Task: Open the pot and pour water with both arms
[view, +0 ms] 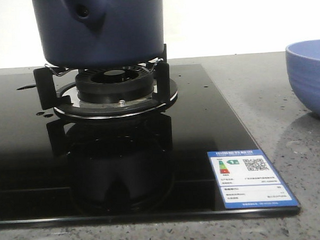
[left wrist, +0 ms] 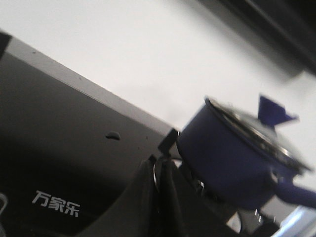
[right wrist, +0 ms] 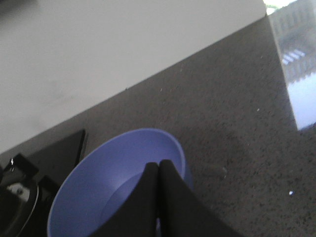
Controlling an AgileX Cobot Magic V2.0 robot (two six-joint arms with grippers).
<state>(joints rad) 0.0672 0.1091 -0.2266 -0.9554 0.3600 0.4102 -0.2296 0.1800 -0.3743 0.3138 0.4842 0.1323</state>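
The dark navy pot (view: 100, 27) stands on the burner's black supports (view: 44, 85) at the back of the cooktop, its handle mount with a small hole facing the front. Neither gripper shows in the front view. In the left wrist view the pot (left wrist: 227, 158) carries a lid (left wrist: 256, 131) with a blue knob (left wrist: 271, 111), and its handle (left wrist: 296, 192) sticks out sideways. My left gripper (left wrist: 159, 170) is shut and empty, a short way from the pot's side. My right gripper (right wrist: 159, 165) is shut and empty, hanging over a light blue bowl (right wrist: 113, 177).
The black glass cooktop (view: 125, 169) has a round burner (view: 116, 82) under the pot and a blue label (view: 251, 178) at its front right corner. The light blue bowl (view: 309, 76) sits on the grey speckled counter (view: 265, 105) to the right. A white wall runs behind.
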